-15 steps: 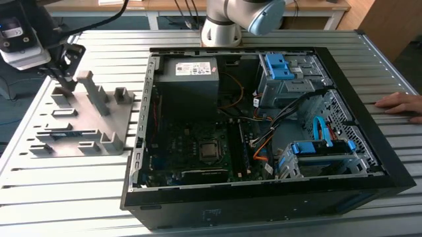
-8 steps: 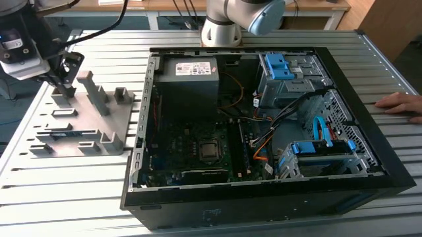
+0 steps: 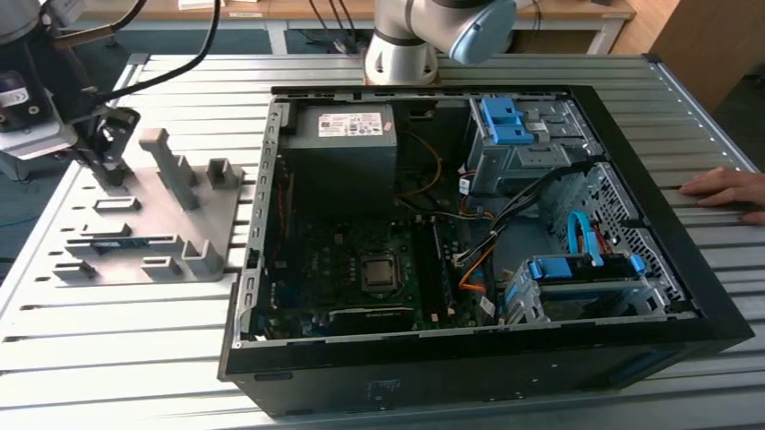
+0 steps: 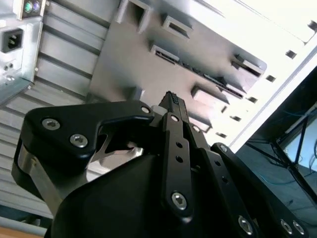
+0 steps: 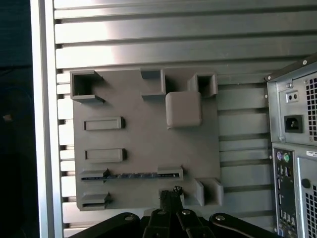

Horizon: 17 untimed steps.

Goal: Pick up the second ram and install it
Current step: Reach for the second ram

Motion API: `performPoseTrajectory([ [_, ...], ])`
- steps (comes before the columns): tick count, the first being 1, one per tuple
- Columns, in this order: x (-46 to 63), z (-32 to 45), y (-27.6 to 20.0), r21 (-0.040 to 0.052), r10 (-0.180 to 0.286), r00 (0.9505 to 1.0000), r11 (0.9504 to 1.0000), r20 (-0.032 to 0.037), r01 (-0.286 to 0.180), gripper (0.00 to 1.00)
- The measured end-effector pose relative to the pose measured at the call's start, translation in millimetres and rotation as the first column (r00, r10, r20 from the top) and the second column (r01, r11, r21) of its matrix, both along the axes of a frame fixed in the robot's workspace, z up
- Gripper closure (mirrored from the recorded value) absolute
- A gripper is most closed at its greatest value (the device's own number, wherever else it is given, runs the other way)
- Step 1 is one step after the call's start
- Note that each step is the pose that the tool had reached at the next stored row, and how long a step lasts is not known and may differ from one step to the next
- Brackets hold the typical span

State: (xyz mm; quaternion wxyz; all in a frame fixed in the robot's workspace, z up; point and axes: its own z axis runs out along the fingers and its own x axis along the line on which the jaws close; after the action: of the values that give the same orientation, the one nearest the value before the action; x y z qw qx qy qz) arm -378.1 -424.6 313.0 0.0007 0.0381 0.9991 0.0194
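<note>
Dark second ram (image 5: 131,175) edge-up in tray (image 5: 143,141)

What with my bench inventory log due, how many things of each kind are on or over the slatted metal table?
Open black PC case: 1
Grey plastic slotted holder tray: 1
Dark thin flat memory stick, in the tray: 1
Black end effector: 1
Person's hand: 1
Total: 5

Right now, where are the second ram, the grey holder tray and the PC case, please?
second ram (image 5: 133,175): first wrist view, middle of its long edge.
grey holder tray (image 5: 143,139): first wrist view, bare flat middle.
PC case (image 3: 478,367): exterior view, black near wall.
</note>
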Motion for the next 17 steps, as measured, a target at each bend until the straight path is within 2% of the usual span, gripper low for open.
performPoseTrajectory([
  [3,-3.1,-2.0,-0.1,0.0000,0.000,0.9996,1.0000,-0.0285,0.000,0.90],
  [12,-6.8,-18.5,-5.1,0.0001,0.006,0.9995,1.0000,-0.0322,-0.006,0.90],
  [17,-8.8,-27.4,-5.7,0.0001,0.009,0.9994,1.0000,-0.0323,-0.009,0.90],
])
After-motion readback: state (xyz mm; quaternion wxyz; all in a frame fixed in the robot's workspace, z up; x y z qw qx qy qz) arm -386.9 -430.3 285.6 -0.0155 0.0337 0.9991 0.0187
